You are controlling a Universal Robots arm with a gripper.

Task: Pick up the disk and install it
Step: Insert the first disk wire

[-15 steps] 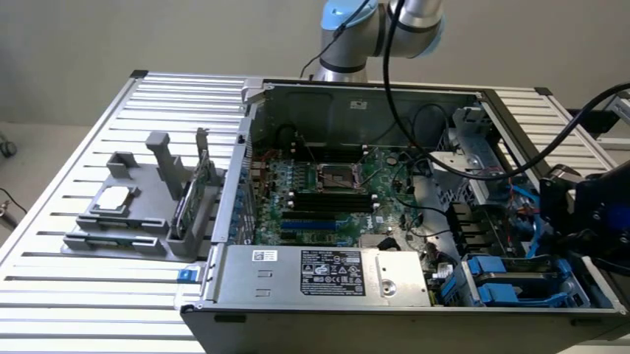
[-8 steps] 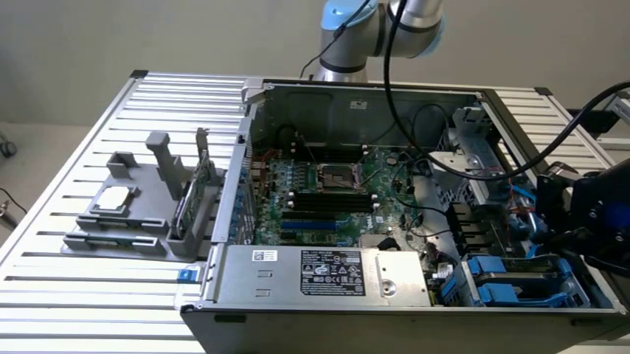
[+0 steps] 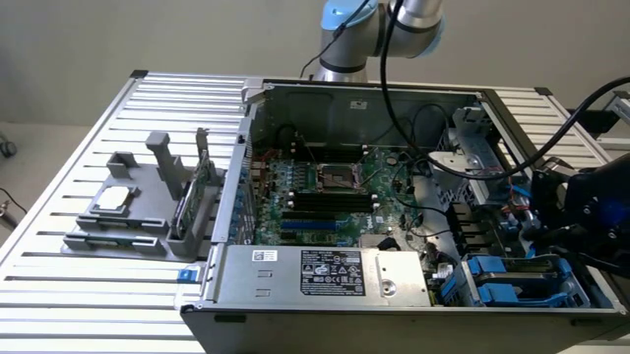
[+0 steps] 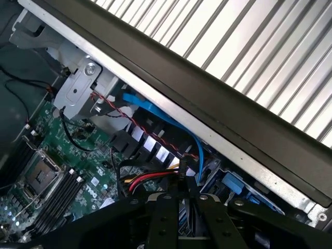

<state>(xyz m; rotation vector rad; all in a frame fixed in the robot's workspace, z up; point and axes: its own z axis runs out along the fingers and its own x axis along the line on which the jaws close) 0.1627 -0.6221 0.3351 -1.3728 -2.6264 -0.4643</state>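
Note:
My black gripper (image 3: 579,221) hangs over the open computer case at the exterior view's right, just above the drive bay (image 3: 512,284) with its blue carriers. In the wrist view its fingers (image 4: 165,220) stand close together, shut on a narrow grey-blue thing seen edge-on, which I take for the disk (image 4: 185,220). In the exterior view the gripper's body hides most of the disk. Below the fingers in the wrist view lie blue bay parts (image 4: 233,184) and a bundle of red, yellow and black wires (image 4: 142,181).
The case holds a green motherboard (image 3: 325,192) and a silver power supply (image 3: 325,271) at the front. A blue cable (image 4: 155,111) runs along the dark case wall (image 4: 207,98). A grey fixture with a small square chip (image 3: 113,198) stands on the slatted table (image 3: 88,295).

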